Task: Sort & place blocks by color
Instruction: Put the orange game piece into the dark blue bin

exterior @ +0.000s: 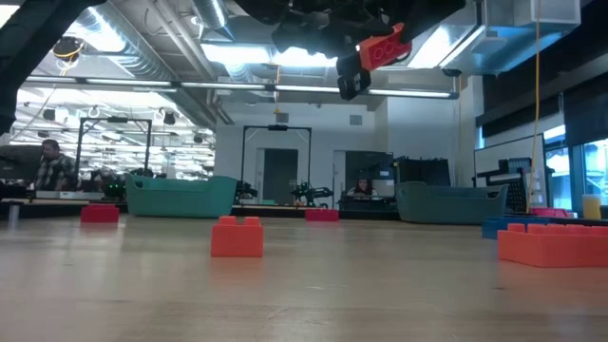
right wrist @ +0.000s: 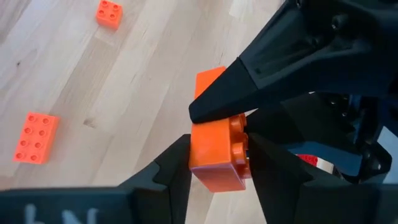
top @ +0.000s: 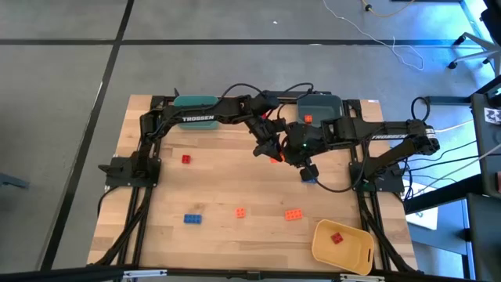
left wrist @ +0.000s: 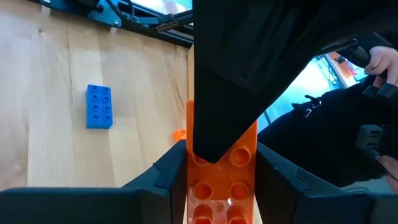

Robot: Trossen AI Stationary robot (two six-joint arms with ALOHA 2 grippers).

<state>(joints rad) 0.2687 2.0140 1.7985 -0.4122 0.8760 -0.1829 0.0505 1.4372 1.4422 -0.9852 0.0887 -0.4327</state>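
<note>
An orange oblong block (right wrist: 214, 152) hangs in the air over the table's middle (top: 275, 158), with both grippers meeting on it. My left gripper (left wrist: 221, 186) reaches in from the far left and is shut on it. My right gripper (right wrist: 217, 165) comes in from the right, its fingers closed against the same block. In the low view the block (exterior: 385, 46) shows high above the tabletop. Other blocks lie flat on the wood: red (top: 185, 159), blue (top: 192, 218), and two orange (top: 240, 212) (top: 293, 214). My left gripper pinches the orange block by its two long sides (left wrist: 189, 180) between its fingers, which lie along the block. The block's studded face (left wrist: 239, 190) is turned toward the wrist camera, and the block is lifted clear of the table. My right gripper has the same block between its two fingers, one on the studded face (right wrist: 241, 146) and one on the opposite flat face (right wrist: 194, 155). The fingers slant down from the right. The left gripper's fingertip (right wrist: 214, 106) overlaps the block's farther part.
A teal bin (top: 194, 102) and a grey-blue bin (top: 319, 106) holding an orange block stand at the far edge. A yellow bin (top: 344, 244) with a red block sits at the near right. Another blue block (top: 311, 179) lies under the right arm.
</note>
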